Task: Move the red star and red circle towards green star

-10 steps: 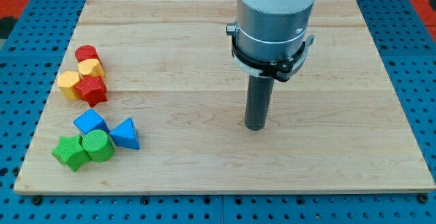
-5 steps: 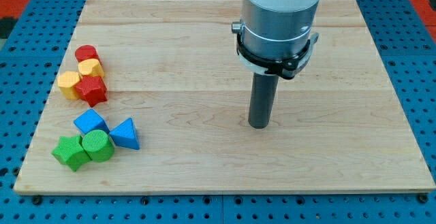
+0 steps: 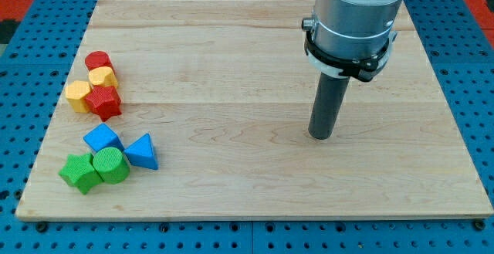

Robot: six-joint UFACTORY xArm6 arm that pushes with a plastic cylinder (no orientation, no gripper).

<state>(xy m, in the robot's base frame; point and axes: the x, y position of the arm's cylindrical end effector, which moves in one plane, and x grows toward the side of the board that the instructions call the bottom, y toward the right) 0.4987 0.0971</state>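
My tip (image 3: 320, 136) bare, right of frame centre, touching no block. Red star (image 3: 104, 103) and red circle (image 3: 97, 60) far left; green star (image 3: 79, 172) lower left, below them.

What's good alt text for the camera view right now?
My tip rests on a wooden board, right of centre, far from every block. At the view's left, the red circle, two yellow blocks and the red star cluster; below them sit two blue blocks, the green star and a green cylinder.
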